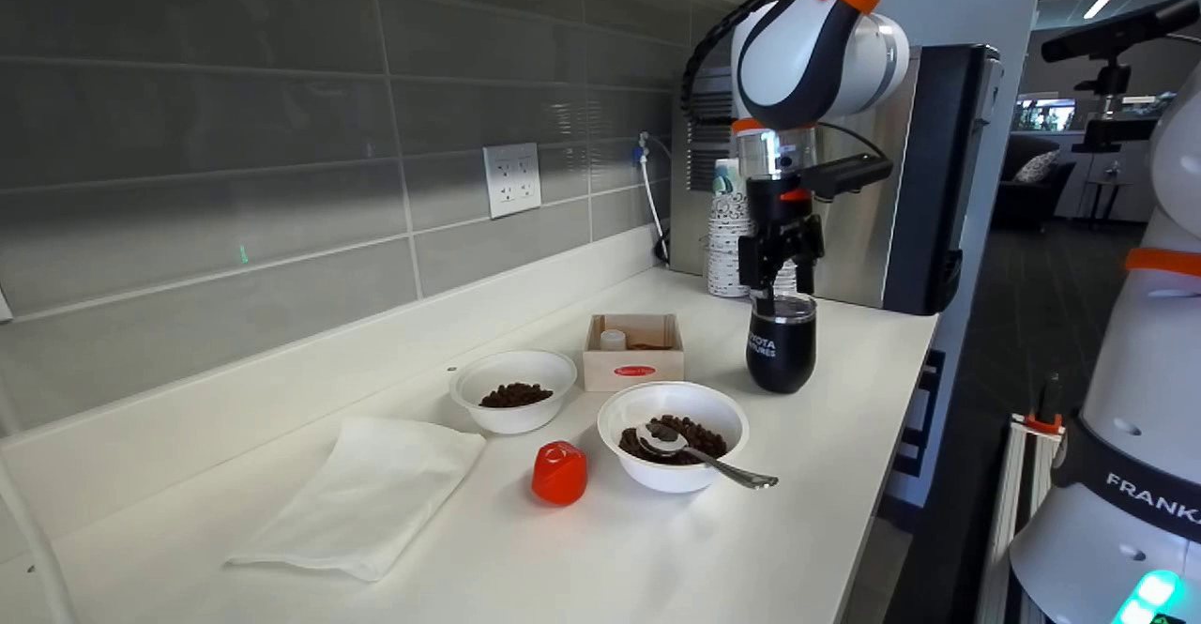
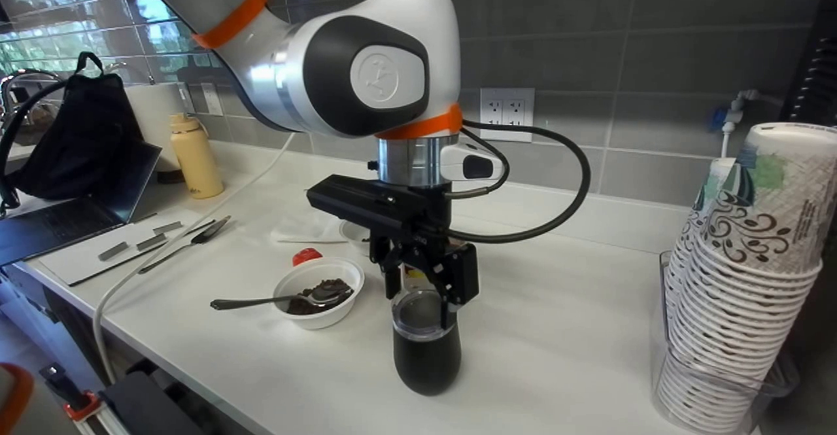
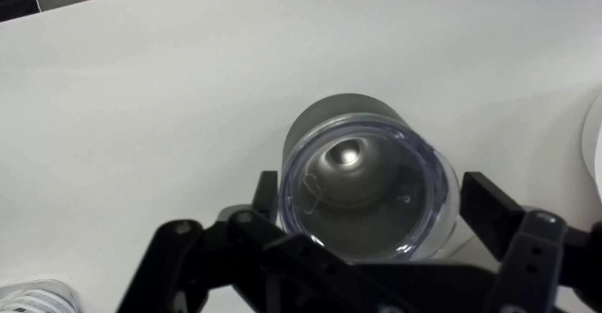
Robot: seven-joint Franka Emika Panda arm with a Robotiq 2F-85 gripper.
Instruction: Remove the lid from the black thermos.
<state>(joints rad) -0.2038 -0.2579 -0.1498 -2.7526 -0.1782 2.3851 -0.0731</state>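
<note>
In an exterior view the black thermos (image 1: 782,361) stands upright on the worktop (image 1: 676,554), right of and farther than the bowl (image 1: 657,476) with the spoon (image 1: 732,472), its clear lid (image 3: 360,188) seated on top. The claw (image 3: 370,181) straddles the lid, spread to about its width; whether it grips, I cannot tell. The lid looks light, stiff and smooth, so likely slippery: best pinched on its outer rim and drawn straight up. Lettering (image 1: 761,345) on the thermos shows "YOTA" over "TURES", its start unclear; the arm's base (image 1: 1126,418) reads "FRANK", then is cut off; the red label (image 1: 635,371) on the wooden box (image 1: 600,371) is unreadable.
</note>
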